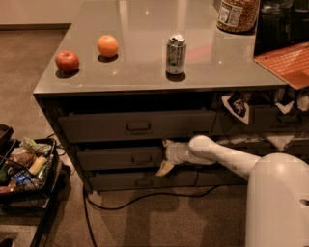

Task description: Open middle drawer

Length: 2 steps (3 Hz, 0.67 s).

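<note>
The middle drawer [113, 158] is the dark grey front of medium height under the counter, with a small metal pull [141, 158] at its centre. It sits between a taller drawer [135, 126] above and a slim one [140, 181] below, and its front lies about level with theirs. My gripper [165, 156] is at the drawer's right end, to the right of the pull. Its tan fingers [164, 168] are spread one above the other, open, with nothing held. My white arm [227, 157] reaches in from the right.
On the grey counter [145, 67] stand an apple [67, 61], an orange [107, 46], a soda can [175, 53] and a jar [237, 14]. A black bin of packets [24, 166] stands on the floor at left. A cable [145, 197] runs along the floor under the drawers.
</note>
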Each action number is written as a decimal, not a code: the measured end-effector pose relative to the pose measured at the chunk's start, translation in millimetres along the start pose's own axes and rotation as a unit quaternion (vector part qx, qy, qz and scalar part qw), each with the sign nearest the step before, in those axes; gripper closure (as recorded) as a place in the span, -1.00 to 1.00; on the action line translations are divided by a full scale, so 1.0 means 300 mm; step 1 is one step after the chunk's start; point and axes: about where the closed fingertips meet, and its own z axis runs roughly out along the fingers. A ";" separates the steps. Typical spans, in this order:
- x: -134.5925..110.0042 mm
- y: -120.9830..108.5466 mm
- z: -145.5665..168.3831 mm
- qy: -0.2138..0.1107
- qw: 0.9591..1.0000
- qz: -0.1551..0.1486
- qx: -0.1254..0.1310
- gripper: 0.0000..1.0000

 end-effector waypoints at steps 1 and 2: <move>0.006 0.008 0.015 0.003 1.000 0.001 -0.006 -1.00; 0.006 0.008 0.014 0.003 1.000 0.001 -0.006 -1.00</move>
